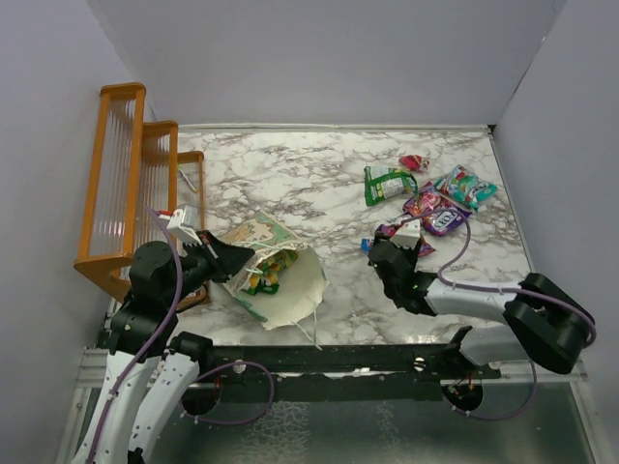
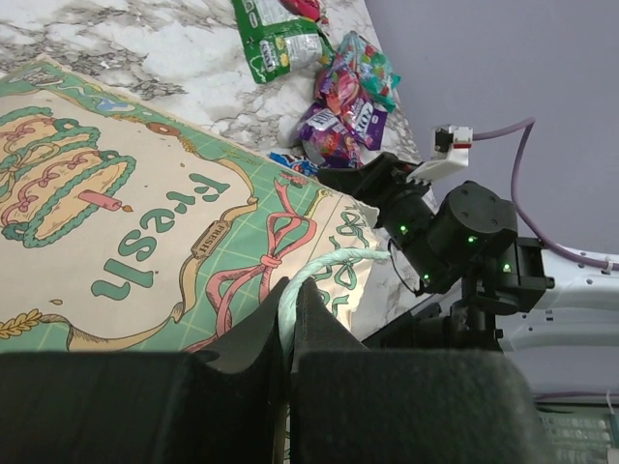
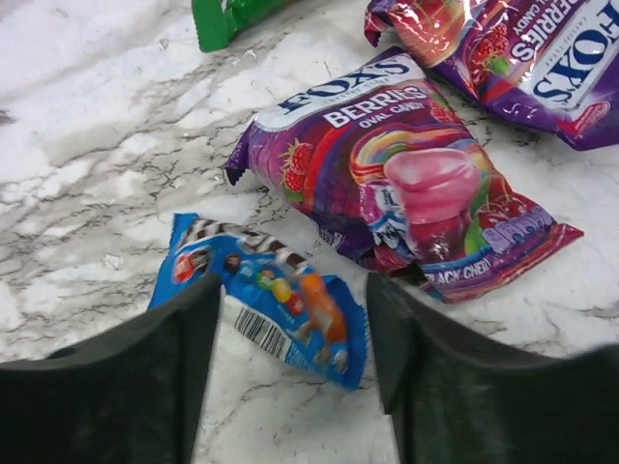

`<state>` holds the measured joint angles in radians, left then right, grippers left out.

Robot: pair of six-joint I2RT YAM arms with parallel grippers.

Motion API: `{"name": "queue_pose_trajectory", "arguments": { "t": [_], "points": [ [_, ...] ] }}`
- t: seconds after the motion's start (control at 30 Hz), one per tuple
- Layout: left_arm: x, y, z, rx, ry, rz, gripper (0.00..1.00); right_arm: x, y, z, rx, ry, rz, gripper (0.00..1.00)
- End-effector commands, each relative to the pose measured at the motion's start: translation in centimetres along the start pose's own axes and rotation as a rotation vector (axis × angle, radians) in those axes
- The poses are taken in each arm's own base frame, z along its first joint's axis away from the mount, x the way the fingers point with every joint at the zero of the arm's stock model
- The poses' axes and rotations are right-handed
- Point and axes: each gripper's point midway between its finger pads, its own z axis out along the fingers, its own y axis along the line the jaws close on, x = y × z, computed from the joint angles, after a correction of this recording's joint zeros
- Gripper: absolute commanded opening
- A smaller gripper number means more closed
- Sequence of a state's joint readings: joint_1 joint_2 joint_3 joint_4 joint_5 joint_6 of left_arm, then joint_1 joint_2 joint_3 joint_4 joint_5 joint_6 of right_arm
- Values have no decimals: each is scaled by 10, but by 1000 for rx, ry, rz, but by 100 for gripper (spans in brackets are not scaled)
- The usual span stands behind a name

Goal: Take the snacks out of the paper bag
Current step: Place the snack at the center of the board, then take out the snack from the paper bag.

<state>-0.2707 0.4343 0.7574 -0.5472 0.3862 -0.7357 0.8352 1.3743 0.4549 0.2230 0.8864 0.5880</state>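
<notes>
The paper bag (image 1: 290, 287) lies on its side at the left, its mouth facing right, with green and yellow snacks (image 1: 266, 273) showing inside. My left gripper (image 1: 235, 261) is shut on the bag's mint string handle (image 2: 324, 263), just over the cream printed panel (image 2: 145, 222). At the right lie several snacks: a green packet (image 1: 387, 184), a teal one (image 1: 466, 186), a small red one (image 1: 414, 162) and purple ones (image 1: 437, 215). My right gripper (image 3: 293, 290) stands open low over the table. A small blue packet (image 3: 280, 300) lies flat between its fingers, beside a purple packet (image 3: 387, 184).
An orange wooden rack (image 1: 126, 184) stands against the left wall behind the bag. Grey walls close the table at the back and on both sides. Bare marble (image 1: 319, 184) lies between the bag and the snack pile.
</notes>
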Motion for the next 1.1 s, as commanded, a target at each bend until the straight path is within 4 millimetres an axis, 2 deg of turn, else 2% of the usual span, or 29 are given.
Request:
{"name": "queue_pose_trajectory", "arguments": {
  "t": [0.0, 0.1, 0.2, 0.4, 0.5, 0.6, 0.73, 0.8, 0.97, 1.07],
  "points": [
    [6, -13, -1, 98, 26, 64, 0, -24, -11, -17, -33, -43, 74, 71],
    [11, -16, -2, 131, 46, 86, 0, -47, -15, -31, -89, -96, 55, 80],
    [15, -17, -2, 146, 56, 108, 0, -72, -5, -48, -228, -170, 12, 85],
    [22, -13, -3, 146, 81, 126, 0, -95, 41, -90, -605, -245, -123, 85],
    [25, -13, -6, 153, 86, 134, 0, -102, 72, -123, -860, -302, -190, 81],
    [28, -15, -10, 170, 90, 150, 0, -95, 105, -175, -1209, -376, -303, 76],
    [34, -17, -17, 198, 90, 174, 0, -89, 126, -228, -1476, -486, -388, 76],
    [40, -18, -19, 224, 97, 182, 0, -80, 136, -250, -1555, -552, -473, 76],
    [54, -20, -23, 283, 121, 182, 0, -45, 161, -293, -1674, -685, -744, 76],
    [55, -26, -29, 315, 112, 200, 0, -34, 178, -301, -1644, -734, -850, 76]
  ]
}}
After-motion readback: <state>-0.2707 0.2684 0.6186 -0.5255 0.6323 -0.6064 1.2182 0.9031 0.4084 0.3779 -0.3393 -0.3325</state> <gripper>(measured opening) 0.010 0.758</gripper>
